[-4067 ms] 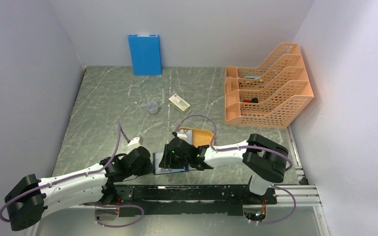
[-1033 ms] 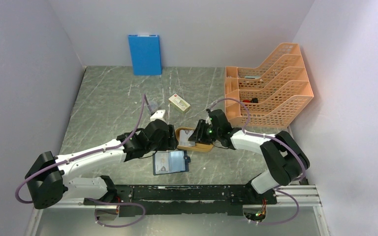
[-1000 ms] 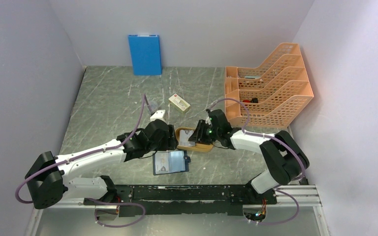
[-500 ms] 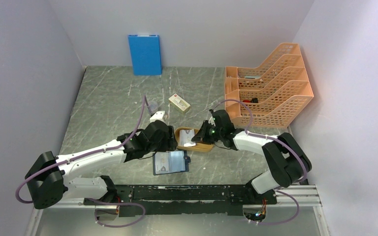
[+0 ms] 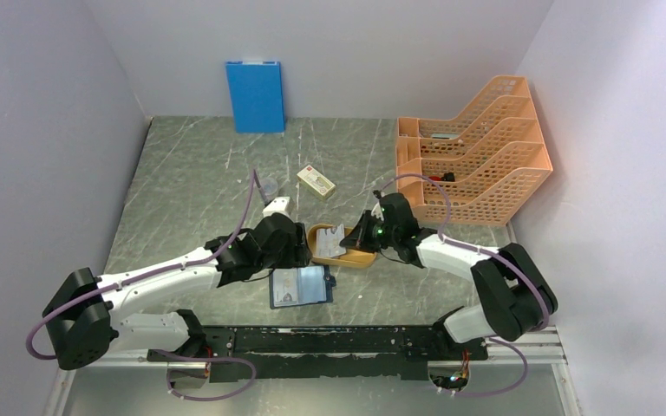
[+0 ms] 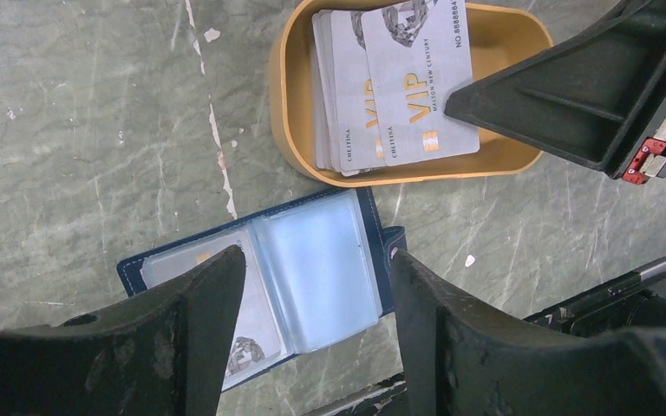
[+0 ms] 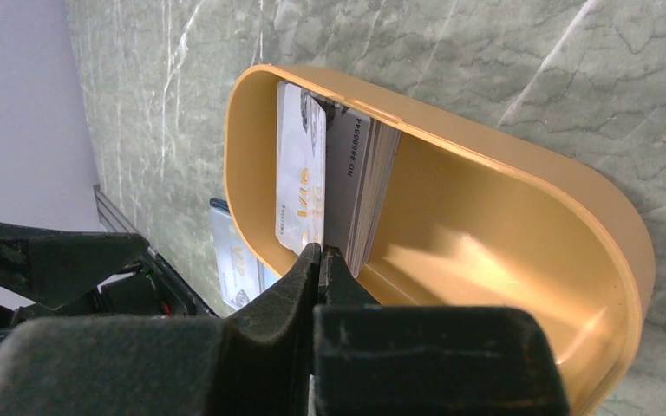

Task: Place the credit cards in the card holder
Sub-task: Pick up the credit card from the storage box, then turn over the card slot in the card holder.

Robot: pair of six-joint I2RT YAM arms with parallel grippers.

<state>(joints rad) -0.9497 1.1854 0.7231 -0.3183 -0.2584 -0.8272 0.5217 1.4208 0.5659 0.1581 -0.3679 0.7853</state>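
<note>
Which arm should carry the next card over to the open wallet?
Right. The right fingers are shut on the top card in the orange tray, so that arm can probably lift it straight out. The left fingers hang open over the wallet, holding nothing.

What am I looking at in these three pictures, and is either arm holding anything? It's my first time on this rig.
Two robot arms are bolted at the table's near edge, and each ends in a two-finger pincer. The wide picture looks down from above and behind them. The other two pictures come from a camera on each wrist.

On the table are an orange tray holding a stack of cards and an open blue card holder with one card showing in a pocket. There are also a cream box, a blue folder upright at the back wall, and an orange file rack.

The right pincer is shut on the edge of the top card in the tray. The left pincer is open and empty, and its camera looks down on the card holder.
</note>
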